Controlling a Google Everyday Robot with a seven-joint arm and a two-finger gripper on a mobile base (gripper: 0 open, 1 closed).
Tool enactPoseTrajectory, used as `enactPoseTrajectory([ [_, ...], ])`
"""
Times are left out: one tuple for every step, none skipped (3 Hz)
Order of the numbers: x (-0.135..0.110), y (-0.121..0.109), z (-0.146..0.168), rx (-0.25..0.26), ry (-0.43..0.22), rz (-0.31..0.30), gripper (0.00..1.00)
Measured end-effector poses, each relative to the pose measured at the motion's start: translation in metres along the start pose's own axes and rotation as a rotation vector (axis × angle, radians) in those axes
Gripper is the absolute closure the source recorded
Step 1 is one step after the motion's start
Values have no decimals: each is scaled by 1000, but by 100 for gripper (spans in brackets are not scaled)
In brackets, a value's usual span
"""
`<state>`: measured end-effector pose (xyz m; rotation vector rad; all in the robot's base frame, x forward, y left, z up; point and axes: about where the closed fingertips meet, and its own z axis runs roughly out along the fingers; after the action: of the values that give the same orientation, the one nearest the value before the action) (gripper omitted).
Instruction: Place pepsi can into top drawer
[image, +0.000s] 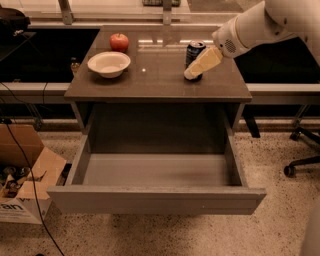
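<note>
the pepsi can (196, 48) stands on the cabinet top (150, 82) — our gripper (194, 73) overlaps its front, spread or closed we cannot tell. the top drawer (155, 201) hangs open below it.

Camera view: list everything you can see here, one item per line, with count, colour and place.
pepsi can: one, dark blue with silver top, upright on the cabinet top, right of centre
top drawer: one, grey-brown with pale grey floor, pulled out toward the camera
cabinet top: one, grey-brown, above the drawer
bowl: one, white, left part of the cabinet top
apple: one, red, just behind the bowl
cardboard box: one, brown, on the floor at left
cable: one, black, running across the floor at left
chair base: one, black, on the floor at far right
arm: one, white, reaching in from the upper right
gripper: one, cream, against the can's right front side
</note>
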<state>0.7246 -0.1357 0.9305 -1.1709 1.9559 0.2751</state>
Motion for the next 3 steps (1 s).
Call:
enactPoseTrajectory([
  [-2,-21,20,15,-52,46,0],
  [5,-45,43,29,-123,126,2],
  [10,-53,57,20,-165,168,25],
])
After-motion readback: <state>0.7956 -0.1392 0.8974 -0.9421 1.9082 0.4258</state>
